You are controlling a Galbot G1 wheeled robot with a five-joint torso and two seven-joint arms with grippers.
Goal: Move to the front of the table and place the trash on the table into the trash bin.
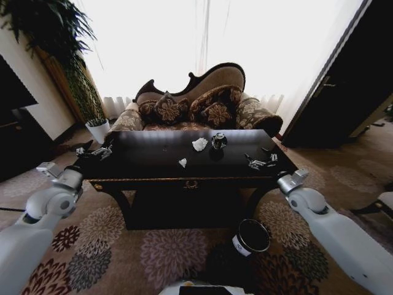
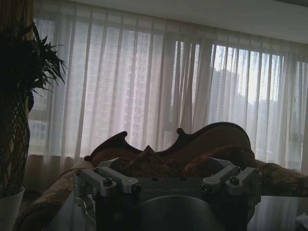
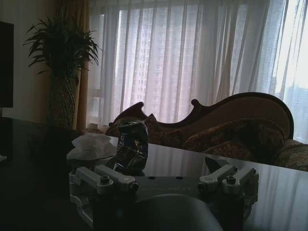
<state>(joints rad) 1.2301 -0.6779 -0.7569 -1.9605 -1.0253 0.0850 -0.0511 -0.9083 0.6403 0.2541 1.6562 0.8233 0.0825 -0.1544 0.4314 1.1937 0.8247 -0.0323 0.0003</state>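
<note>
The glossy black table stands right in front of me, with a gold emblem on its front edge. On its top lie a white paper wad, a dark crumpled cup-like piece and a smaller white wad. The right wrist view shows the dark piece beside the white wad, both ahead of that gripper. My left gripper hovers open over the table's left end. Over the right end my right gripper is open and holds nothing. The black trash bin stands on the carpet below the table's front right.
A patterned sofa with cushions stands behind the table, before bright curtained windows. A tall potted plant is at the back left. A dark door is on the right. Floral carpet lies between me and the table.
</note>
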